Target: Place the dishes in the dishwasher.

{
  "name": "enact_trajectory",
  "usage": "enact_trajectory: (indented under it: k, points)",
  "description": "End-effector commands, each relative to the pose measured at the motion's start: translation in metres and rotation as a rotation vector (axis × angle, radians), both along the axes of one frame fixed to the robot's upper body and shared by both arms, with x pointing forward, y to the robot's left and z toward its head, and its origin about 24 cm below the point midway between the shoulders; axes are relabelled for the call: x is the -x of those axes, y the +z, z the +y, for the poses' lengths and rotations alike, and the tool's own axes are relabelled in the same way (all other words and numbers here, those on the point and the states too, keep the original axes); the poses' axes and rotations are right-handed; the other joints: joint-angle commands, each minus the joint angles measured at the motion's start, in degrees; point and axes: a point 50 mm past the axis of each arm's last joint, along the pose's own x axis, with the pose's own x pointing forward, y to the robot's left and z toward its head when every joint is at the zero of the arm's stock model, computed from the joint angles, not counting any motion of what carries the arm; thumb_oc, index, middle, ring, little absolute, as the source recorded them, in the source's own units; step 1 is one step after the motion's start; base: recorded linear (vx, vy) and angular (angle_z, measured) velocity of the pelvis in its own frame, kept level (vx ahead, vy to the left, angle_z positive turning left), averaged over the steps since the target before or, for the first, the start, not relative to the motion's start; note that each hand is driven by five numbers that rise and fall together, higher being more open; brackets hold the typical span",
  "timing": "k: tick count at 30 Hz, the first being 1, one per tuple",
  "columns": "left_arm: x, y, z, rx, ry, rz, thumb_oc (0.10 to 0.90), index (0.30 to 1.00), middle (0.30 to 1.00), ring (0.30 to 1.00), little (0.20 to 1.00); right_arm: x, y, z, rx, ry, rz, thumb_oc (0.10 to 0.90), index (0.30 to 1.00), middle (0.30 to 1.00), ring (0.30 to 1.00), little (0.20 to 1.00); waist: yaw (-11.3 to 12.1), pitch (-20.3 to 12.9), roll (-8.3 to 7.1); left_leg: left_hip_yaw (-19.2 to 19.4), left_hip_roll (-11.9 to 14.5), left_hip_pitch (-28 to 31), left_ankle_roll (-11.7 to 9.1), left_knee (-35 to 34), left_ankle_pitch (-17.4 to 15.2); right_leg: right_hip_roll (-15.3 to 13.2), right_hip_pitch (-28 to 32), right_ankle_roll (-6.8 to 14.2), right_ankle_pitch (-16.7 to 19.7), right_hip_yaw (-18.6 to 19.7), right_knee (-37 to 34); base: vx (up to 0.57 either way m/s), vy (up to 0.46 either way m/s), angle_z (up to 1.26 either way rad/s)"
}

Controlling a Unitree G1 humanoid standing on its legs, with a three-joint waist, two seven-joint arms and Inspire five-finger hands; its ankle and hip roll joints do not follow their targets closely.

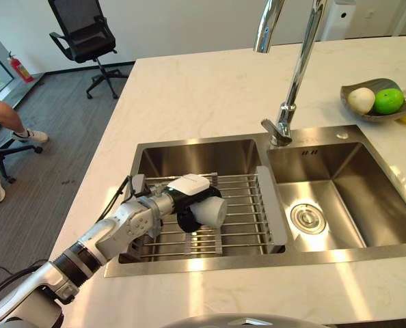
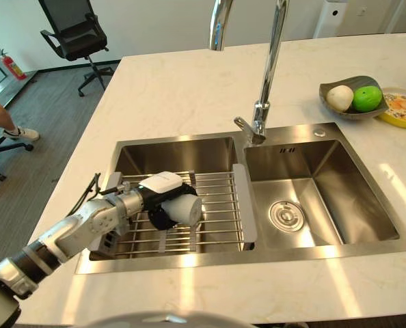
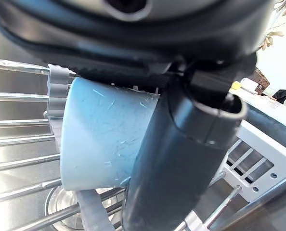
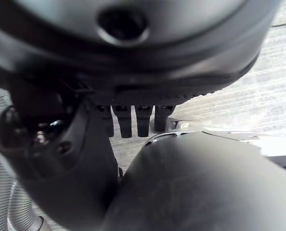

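Left hand (image 1: pixel 189 202), dark with a white cover on top, reaches over the left basin of the stainless steel double sink (image 1: pixel 340 137) and grips a small pale white cup (image 1: pixel 210 212) lying on its side. In the left wrist view the thumb (image 3: pixel 181 163) wraps across the cup's (image 3: pixel 102 139) side, so the hand is closed around it. Cup sits at or just above the metal wire rack (image 1: pixel 240 205) that spans the left basin; cannot tell if it touches the bars. Cup's closed base faces toward the rack's right end.

Right hand (image 4: pixel 128 120) shows in its own wrist view with fingers hanging straight and relaxed, holding nothing, over grey striped floor.

Tall chrome tap (image 1: pixel 292 75) stands between the two basins at the back edge. Right basin has a round drain (image 1: pixel 307 219) at its bottom. White marble-look countertop (image 1: pixel 210 89) surrounds the sink. Far right on the counter: a grey bowl (image 1: pixel 374 113) holding a white round fruit (image 1: pixel 361 100) and a green round fruit (image 1: pixel 388 100); a yellow-rimmed plate (image 2: pixel 402 109) just beside it. Black office chair (image 1: pixel 87 34) on the floor beyond the counter. A person's leg (image 1: pixel 1 113) and shoes show at the left edge.
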Motion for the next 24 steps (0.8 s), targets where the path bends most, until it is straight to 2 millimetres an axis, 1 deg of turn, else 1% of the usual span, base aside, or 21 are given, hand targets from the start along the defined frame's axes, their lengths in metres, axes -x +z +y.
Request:
enact_trajectory:
  k: [1,3,4,5,6,7,8,9,10,11,12,13,14,15,18,19,20,21,22,23,24]
  points:
    - [-0.013,0.046,0.018,0.111,0.064,-0.254,0.400,0.300,0.300,0.300,0.300,0.042,-0.006,0.005,0.010,0.051,0.147,0.800,0.900,0.900,0.900,0.900,0.34,0.28,-1.61,-2.80,2.49,-1.32,-3.19,0.34,0.92,-0.78,2.16,3.76,-3.66,-3.80,1.08,-0.02,-0.055,0.07]
    - [-0.013,0.046,0.018,0.111,0.064,-0.254,0.400,0.300,0.300,0.300,0.300,0.042,-0.006,0.005,0.010,0.051,0.147,0.800,0.900,0.900,0.900,0.900,0.34,0.28,-1.61,-2.80,2.49,-1.32,-3.19,0.34,0.92,-0.78,2.16,3.76,-3.66,-3.80,1.08,-0.04,-0.085,0.07]
    - [-0.010,0.046,0.032,0.189,0.159,-0.287,0.400,0.300,0.300,0.300,0.300,0.036,-0.007,0.008,0.010,0.050,0.131,0.800,0.900,0.900,0.900,0.900,1.65,0.87,-1.53,-3.76,3.19,-2.19,-3.77,0.34,2.44,-0.05,1.99,3.21,-4.13,-4.04,1.08,-0.07,-0.115,0.07]
    - [-0.010,0.046,0.032,0.189,0.159,-0.287,0.400,0.300,0.300,0.300,0.300,0.036,-0.007,0.008,0.010,0.050,0.131,0.800,0.900,0.900,0.900,0.900,1.65,0.87,-1.53,-3.76,3.19,-2.19,-3.77,0.34,2.44,-0.05,1.99,3.21,-4.13,-4.04,1.08,-0.27,-0.281,0.17]
    - [-0.006,0.042,0.045,0.248,0.258,-0.319,0.400,0.300,0.300,0.300,0.300,0.026,-0.006,0.007,0.031,0.067,0.100,0.800,0.900,0.900,0.900,0.900,3.80,3.15,-1.23,-5.73,3.91,-6.15,-5.29,1.35,6.37,0.80,1.49,2.44,-4.96,-5.21,1.08,-0.36,-0.229,0.36]
    - [-0.006,0.041,0.046,0.280,0.283,-0.330,0.400,0.300,0.300,0.300,0.300,0.020,-0.003,-0.002,0.065,0.066,0.082,0.800,0.900,0.900,0.900,0.900,5.17,4.80,-0.74,-9.31,3.55,-9.96,-7.64,2.18,9.95,0.48,0.93,2.27,-5.32,-7.63,1.08,-0.48,-0.247,0.78]
    - [-0.008,0.043,0.043,0.300,0.282,-0.337,0.400,0.300,0.300,0.300,0.300,0.015,-0.001,-0.010,0.089,0.066,0.070,0.800,0.900,0.900,0.900,0.900,5.50,5.38,-0.36,-12.07,3.19,-12.23,-8.81,2.02,12.44,0.02,-0.04,2.27,-4.75,-9.25,1.08,-0.27,-0.081,0.68]
    - [-0.008,0.043,0.043,0.300,0.282,-0.337,0.400,0.300,0.300,0.300,0.300,0.015,-0.001,-0.010,0.089,0.066,0.070,0.800,0.900,0.900,0.900,0.900,5.50,5.38,-0.36,-12.07,3.19,-12.23,-8.81,2.02,12.44,0.02,-0.04,2.27,-4.75,-9.25,1.08,-0.19,-0.044,1.16]
    - [-0.008,0.045,0.041,0.308,0.272,-0.340,0.400,0.300,0.300,0.300,0.300,0.014,0.001,-0.014,0.104,0.068,0.068,0.800,0.900,0.900,0.900,0.900,5.79,5.52,-0.25,-13.78,2.79,-13.21,-9.21,1.56,12.84,-0.49,-0.58,2.39,-4.63,-10.74,1.08,-0.22,-0.050,1.21]
    - [-0.005,0.044,0.040,0.316,0.262,-0.327,0.400,0.300,0.300,0.300,0.300,0.016,0.002,-0.021,0.126,0.072,0.071,0.800,0.900,0.900,0.900,0.900,5.99,5.51,-0.33,-13.82,2.92,-13.41,-8.94,2.30,11.56,-1.93,-1.81,2.81,-3.96,-12.89,1.08,-0.22,-0.050,1.21]
    - [-0.005,0.044,0.040,0.316,0.262,-0.327,0.400,0.300,0.300,0.300,0.300,0.016,0.002,-0.021,0.126,0.072,0.071,0.800,0.900,0.900,0.900,0.900,5.99,5.51,-0.33,-13.82,2.92,-13.41,-8.94,2.30,11.56,-1.93,-1.81,2.81,-3.96,-12.89,1.08,-0.22,-0.009,0.55]
    - [-0.002,0.044,0.039,0.322,0.252,-0.319,0.400,0.300,0.300,0.300,0.300,0.018,0.003,-0.024,0.131,0.069,0.075,0.800,0.900,0.900,0.900,0.900,5.51,5.13,-0.32,-12.40,3.42,-13.00,-8.33,3.74,10.47,-2.50,-2.53,2.82,-3.34,-13.49,1.08,-0.18,0.035,0.14]
    - [0.002,0.043,0.037,0.325,0.235,-0.305,0.400,0.300,0.300,0.300,0.300,0.021,0.003,-0.027,0.139,0.063,0.084,0.800,0.900,0.900,0.900,0.900,4.60,4.85,-0.37,-9.34,4.70,-10.72,-7.46,6.60,7.72,-3.17,-3.22,2.61,-2.81,-13.84,1.08,-0.25,0.051,0.42]
    - [0.003,0.043,0.035,0.334,0.224,-0.299,0.400,0.300,0.300,0.300,0.300,0.022,0.004,-0.028,0.140,0.056,0.087,0.800,0.900,0.900,0.900,0.900,3.99,4.81,-0.42,-7.70,5.56,-8.90,-7.05,7.65,6.05,-3.65,-3.72,2.55,-2.37,-14.25,1.08,-0.18,0.035,0.34]
    - [0.003,0.042,0.032,0.341,0.215,-0.294,0.400,0.300,0.300,0.300,0.300,0.023,0.004,-0.029,0.140,0.047,0.092,0.800,0.900,0.900,0.900,0.900,3.29,4.65,-0.36,-6.25,6.48,-6.99,-7.02,8.25,4.89,-4.03,-4.22,2.58,-2.06,-14.74,1.08,-0.14,0.052,0.37]
    - [0.003,0.043,0.026,0.352,0.186,-0.287,0.400,0.300,0.300,0.300,0.300,0.025,0.004,-0.030,0.139,0.021,0.092,0.800,0.900,0.900,0.900,0.900,1.74,4.29,-0.16,-3.04,9.06,-3.21,-7.73,9.38,3.93,-5.03,-4.99,2.83,-1.16,-16.37,1.08,-0.14,0.079,0.34]
    - [0.003,0.043,0.026,0.352,0.186,-0.287,0.400,0.300,0.300,0.300,0.300,0.025,0.004,-0.030,0.139,0.021,0.092,0.800,0.900,0.900,0.900,0.900,1.74,4.29,-0.16,-3.04,9.06,-3.21,-7.73,9.38,3.93,-5.03,-4.99,2.83,-1.16,-16.37,1.08,-0.32,0.232,0.55]
    - [0.000,0.045,0.015,0.376,0.140,-0.280,0.400,0.300,0.300,0.300,0.300,0.029,0.004,-0.031,0.133,-0.013,0.095,0.800,0.900,0.900,0.900,0.900,-0.53,3.75,0.32,1.16,12.56,0.25,-8.94,9.89,5.02,-6.98,-5.98,3.49,0.65,-19.70,1.08,-0.33,0.356,0.72]
    - [-0.001,0.048,0.006,0.394,0.095,-0.279,0.400,0.300,0.300,0.300,0.300,0.033,0.004,-0.032,0.130,-0.040,0.098,0.800,0.900,0.900,0.900,0.900,-2.57,2.95,0.82,5.00,15.59,3.15,-10.63,10.29,6.07,-9.15,-6.61,4.78,1.81,-21.51,1.08,-0.33,0.356,0.72]
    - [-0.001,0.048,0.006,0.394,0.095,-0.279,0.400,0.300,0.300,0.300,0.300,0.033,0.004,-0.032,0.130,-0.040,0.098,0.800,0.900,0.900,0.900,0.900,-2.57,2.95,0.82,5.00,15.59,3.15,-10.63,10.29,6.07,-9.15,-6.61,4.78,1.81,-21.51,1.08,-0.27,0.330,1.58]
    - [-0.001,0.050,0.001,0.408,0.073,-0.276,0.400,0.300,0.300,0.300,0.300,0.035,0.004,-0.032,0.126,-0.059,0.097,0.800,0.900,0.900,0.900,0.900,-3.43,2.69,1.01,7.09,16.89,4.31,-11.36,10.11,6.96,-10.59,-6.90,5.59,3.31,-23.52,1.14,-0.12,0.127,1.08]
